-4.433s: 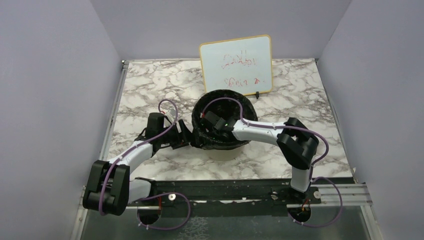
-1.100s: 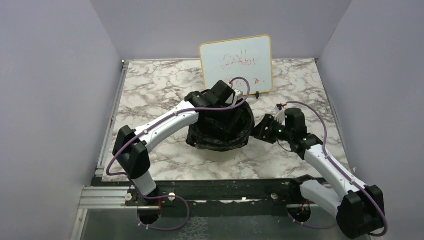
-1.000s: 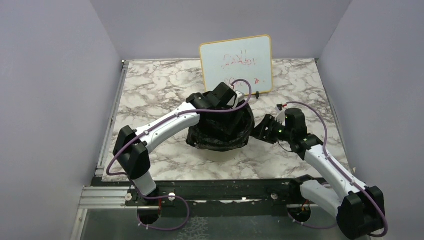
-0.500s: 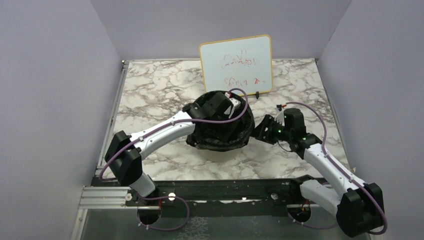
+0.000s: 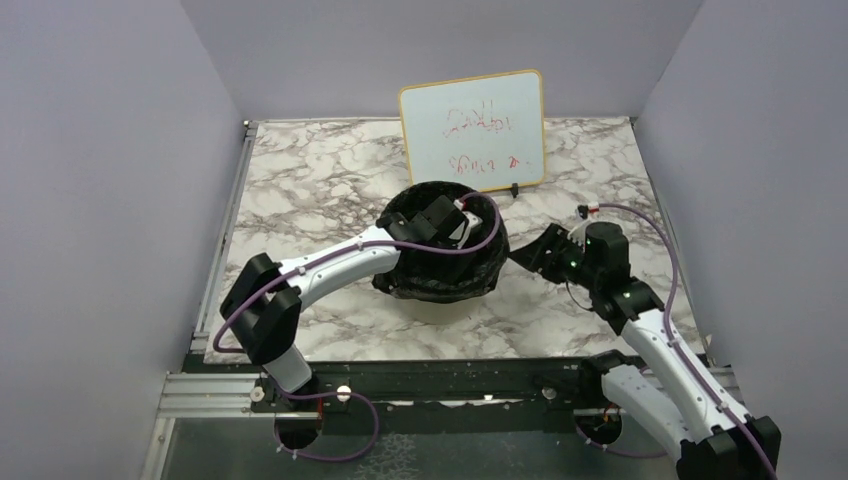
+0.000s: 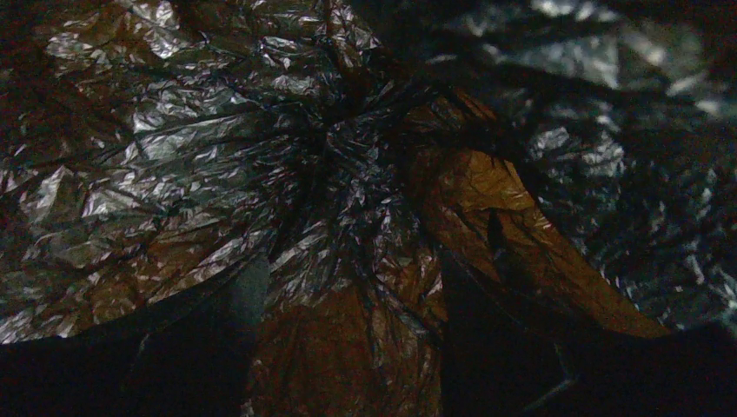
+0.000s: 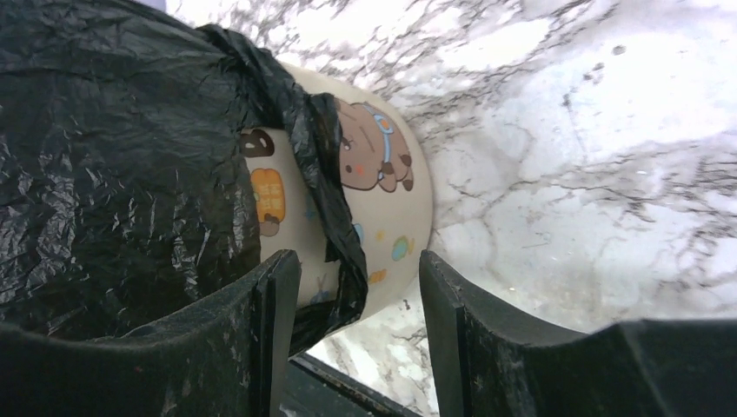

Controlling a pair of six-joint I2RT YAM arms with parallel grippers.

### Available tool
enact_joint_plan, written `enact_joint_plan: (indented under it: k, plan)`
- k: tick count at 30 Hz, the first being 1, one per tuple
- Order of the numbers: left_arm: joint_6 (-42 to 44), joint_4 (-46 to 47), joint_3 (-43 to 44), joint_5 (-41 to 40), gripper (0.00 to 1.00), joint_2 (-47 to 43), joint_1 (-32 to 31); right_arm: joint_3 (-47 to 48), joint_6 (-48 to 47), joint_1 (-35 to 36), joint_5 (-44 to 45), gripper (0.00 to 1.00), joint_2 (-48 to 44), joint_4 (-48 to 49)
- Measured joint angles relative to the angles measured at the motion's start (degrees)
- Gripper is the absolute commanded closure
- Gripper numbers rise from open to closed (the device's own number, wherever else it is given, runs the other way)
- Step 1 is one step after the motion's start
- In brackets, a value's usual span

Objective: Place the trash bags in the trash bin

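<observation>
R end effector by cartoon-print bin

Wood-framed whiteboard with red scribbles, upright at the back of marbled table

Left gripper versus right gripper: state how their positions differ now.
The left gripper is down inside the trash bin; the right gripper is outside, by its wall. The left gripper faces only trash bag; the right gripper faces a hanging bag fold and cream wall. Both are open.
</observation>
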Motion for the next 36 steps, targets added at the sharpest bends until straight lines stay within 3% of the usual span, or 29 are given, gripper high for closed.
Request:
enact_joint_plan:
  k: [13,36]
  plan:
    - [0.8,3.2,-2.8,1.2,0.29,4.8,0.0,-3.3,2.4,0.0,-11.3,0.42,12.9,10.2]
    - [1.0,8.1,-6.7,3.7,0.28,9.5,0.0,-4.0,2.1,-0.1,-13.9,0.41,21.9,13.7]
